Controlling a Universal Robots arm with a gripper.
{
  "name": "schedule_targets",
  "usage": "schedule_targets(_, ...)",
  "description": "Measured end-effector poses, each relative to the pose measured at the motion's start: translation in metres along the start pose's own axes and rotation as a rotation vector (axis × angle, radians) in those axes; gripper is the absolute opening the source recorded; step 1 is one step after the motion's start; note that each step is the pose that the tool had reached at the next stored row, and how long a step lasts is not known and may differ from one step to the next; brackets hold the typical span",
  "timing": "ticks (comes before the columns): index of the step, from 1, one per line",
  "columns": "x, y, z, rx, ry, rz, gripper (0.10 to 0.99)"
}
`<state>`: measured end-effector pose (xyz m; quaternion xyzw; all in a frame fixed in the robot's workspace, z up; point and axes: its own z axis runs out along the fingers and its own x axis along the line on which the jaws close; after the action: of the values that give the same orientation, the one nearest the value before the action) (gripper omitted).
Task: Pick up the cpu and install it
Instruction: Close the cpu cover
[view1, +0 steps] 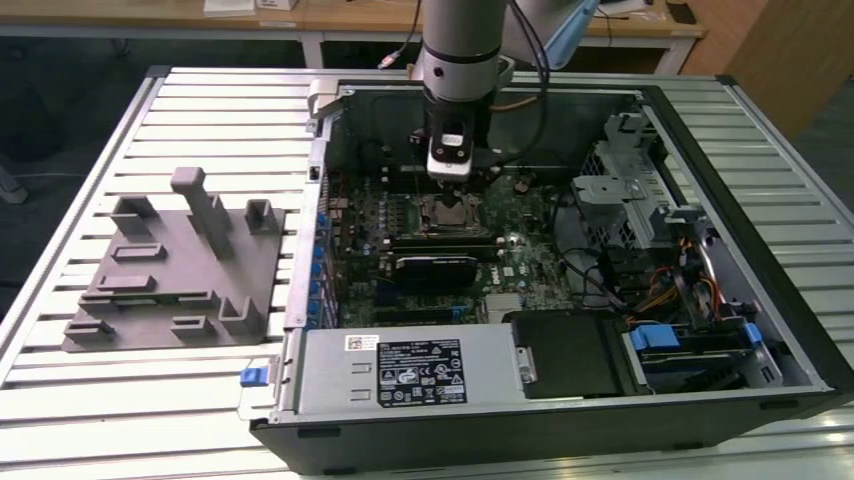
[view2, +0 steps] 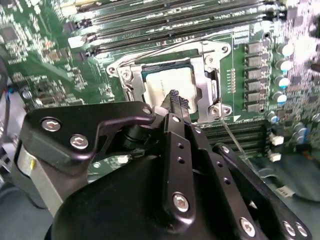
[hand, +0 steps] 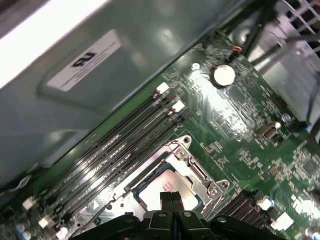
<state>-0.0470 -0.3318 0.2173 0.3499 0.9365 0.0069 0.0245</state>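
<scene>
The cpu (view2: 161, 81) is a pale silvery square lying flat inside the metal-framed socket (view2: 214, 75) of the green motherboard (view1: 527, 255). In the first wrist view the cpu (hand: 156, 189) sits in the socket frame (hand: 200, 175), next to the memory slots. My gripper (view2: 176, 98) hangs just above the chip with its two black fingers pressed together and nothing between them. Their tips (hand: 172, 198) hover over the chip's near edge; contact cannot be judged. In the exterior view the gripper (view1: 451, 183) stands upright over the socket (view1: 451, 212) inside the open computer case.
A grey moulded tray (view1: 174, 270) lies on the slatted table at the exterior view's left, outside the case. Around the socket are memory slots (hand: 125, 145), a black card (view1: 430, 268), the power supply (view1: 400, 370), and drive cages with cables (view1: 654, 250) at the exterior view's right.
</scene>
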Motion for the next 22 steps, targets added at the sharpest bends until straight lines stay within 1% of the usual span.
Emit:
schedule_targets(9, 0.0, 0.0, 0.0006, -0.004, 0.0022, -0.163, 0.106)
schedule_targets(22, 0.0001, -0.0001, 0.0019, -0.012, 0.0082, -0.399, 0.106)
